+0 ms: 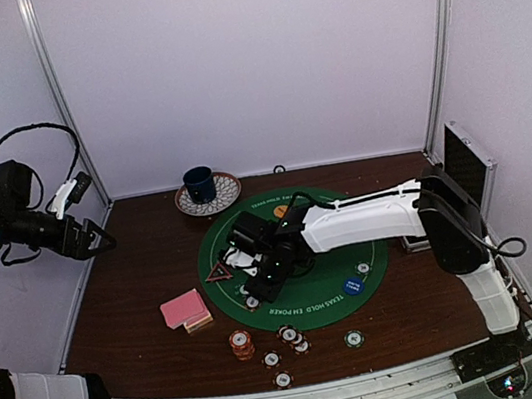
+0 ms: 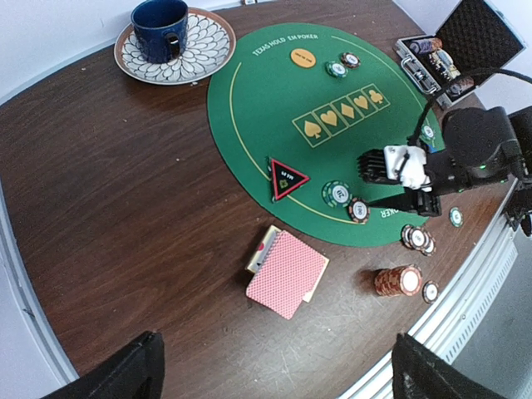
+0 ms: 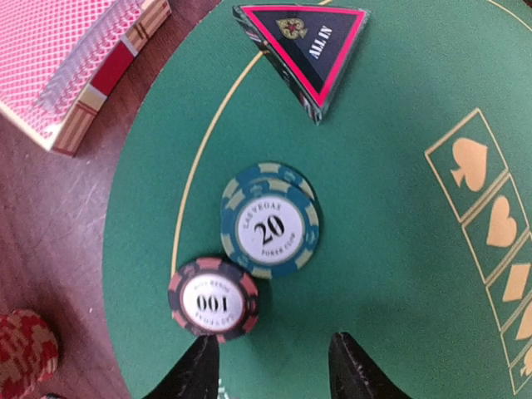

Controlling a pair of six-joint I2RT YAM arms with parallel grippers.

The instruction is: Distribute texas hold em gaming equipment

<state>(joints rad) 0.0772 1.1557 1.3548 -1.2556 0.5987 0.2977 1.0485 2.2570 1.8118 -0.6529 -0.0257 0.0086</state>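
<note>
Hovering near green chips [image 3: 270, 220]: right pincer [image 3: 274, 366]

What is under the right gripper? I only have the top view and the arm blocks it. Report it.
Observer: The right gripper is open, with a green 20 chip just ahead of its fingers on the mat.
Operator: Say whether it is a single chip.
Observer: No, a second green chip lies under it, slightly offset.
Operator: Name its nearest neighbour.
Observer: A black and red 100 chip, touching or overlapping the green edge, close to one fingertip.
</note>
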